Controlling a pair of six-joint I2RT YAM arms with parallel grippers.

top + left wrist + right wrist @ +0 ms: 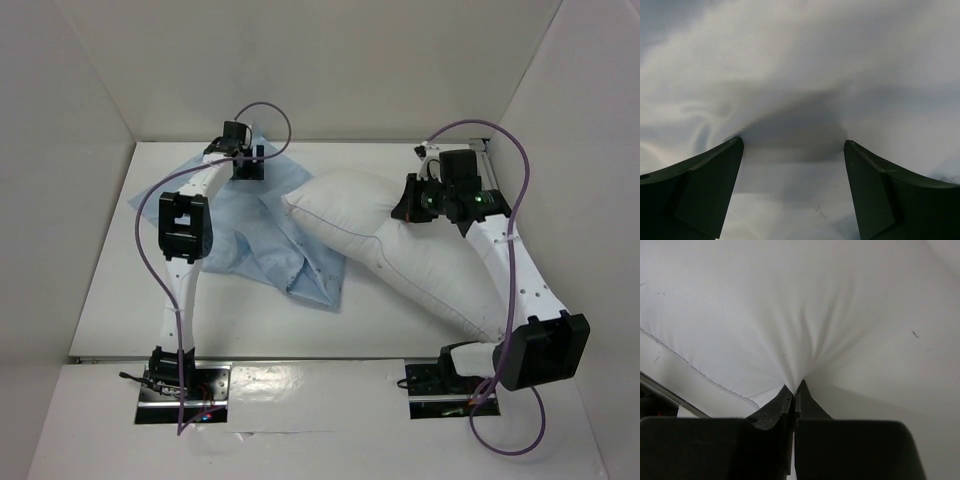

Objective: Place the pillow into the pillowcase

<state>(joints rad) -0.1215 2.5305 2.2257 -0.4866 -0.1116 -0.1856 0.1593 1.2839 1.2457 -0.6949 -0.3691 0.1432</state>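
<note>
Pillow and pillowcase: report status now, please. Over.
Left tool open above pillowcase. Right tool shut, pinching pillow. Pillow lies outside pillowcase, not inserted. No obstacle seen.

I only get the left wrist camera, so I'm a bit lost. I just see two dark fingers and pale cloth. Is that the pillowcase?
Observer: Yes. From above, your left gripper is open at the far edge of the crumpled light blue pillowcase.
Operator: Where's the pillow?
Observer: The white pillow lies to the right of the pillowcase, not inside it.
Operator: Is the other arm doing anything?
Observer: The right gripper is shut on a pinch of the pillow's fabric.
</note>
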